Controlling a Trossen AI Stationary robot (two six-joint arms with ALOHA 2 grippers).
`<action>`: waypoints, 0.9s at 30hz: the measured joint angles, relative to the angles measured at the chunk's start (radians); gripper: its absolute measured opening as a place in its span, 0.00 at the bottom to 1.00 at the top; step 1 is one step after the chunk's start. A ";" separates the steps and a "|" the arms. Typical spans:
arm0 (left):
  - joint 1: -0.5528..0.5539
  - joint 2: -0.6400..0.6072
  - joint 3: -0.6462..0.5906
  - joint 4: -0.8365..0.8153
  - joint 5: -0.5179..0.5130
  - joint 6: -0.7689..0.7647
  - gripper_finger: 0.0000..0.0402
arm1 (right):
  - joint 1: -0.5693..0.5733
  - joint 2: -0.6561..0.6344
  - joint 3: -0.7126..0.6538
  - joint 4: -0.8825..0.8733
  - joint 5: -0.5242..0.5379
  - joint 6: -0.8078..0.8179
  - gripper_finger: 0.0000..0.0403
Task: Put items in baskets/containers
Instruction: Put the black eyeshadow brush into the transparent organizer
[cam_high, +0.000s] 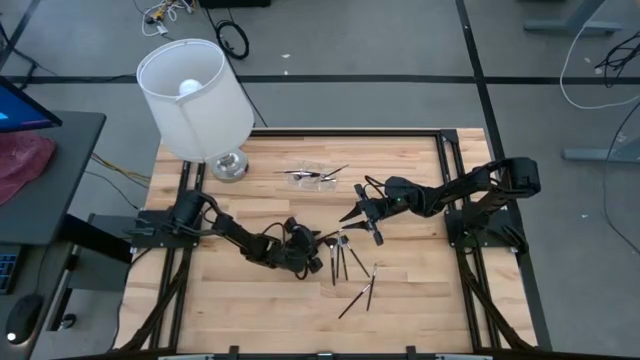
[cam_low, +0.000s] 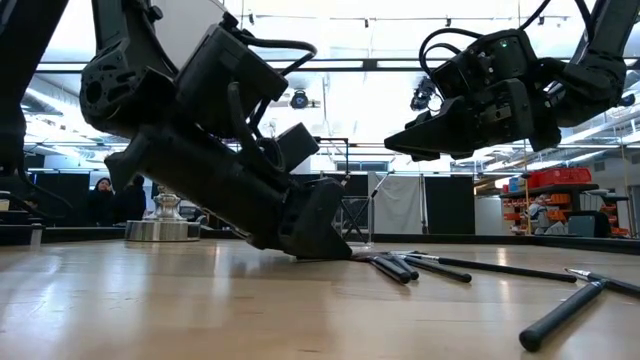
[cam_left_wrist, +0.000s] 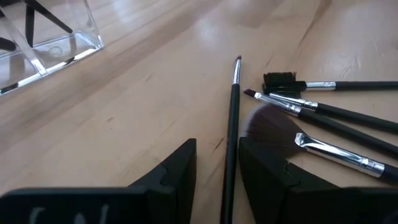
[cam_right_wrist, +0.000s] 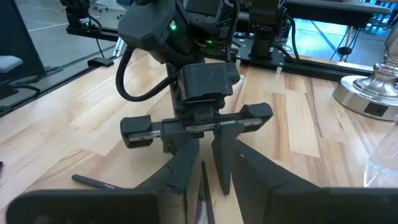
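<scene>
The left gripper (cam_high: 318, 252) is low on the table, its fingers (cam_left_wrist: 171, 174) apart and straddling one thin brush (cam_left_wrist: 233, 118). The handle runs lengthwise through the gap, along the gripper's reach. The other brushes (cam_high: 352, 275) lie just beside it, and the clear container (cam_high: 312, 177) sits well apart near the lamp (cam_high: 195, 95). The right gripper (cam_high: 362, 218) hovers above, fingers apart (apparently empty).

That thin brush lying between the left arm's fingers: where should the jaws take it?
Grip the thin brush mid-handle, descending from above. It lies flat, alone, its handle running between the left gripper fingers, tip pointing away from them.
</scene>
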 joint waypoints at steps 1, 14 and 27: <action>0.001 0.001 0.000 0.009 0.002 0.003 0.31 | 0.000 0.000 0.000 0.000 0.000 0.000 0.23; 0.000 -0.040 -0.003 -0.008 0.008 0.103 0.31 | 0.000 0.000 0.000 -0.002 0.000 0.000 0.23; 0.033 -0.052 0.001 -0.072 0.113 0.022 0.25 | 0.000 0.000 0.000 -0.094 0.046 -0.047 0.23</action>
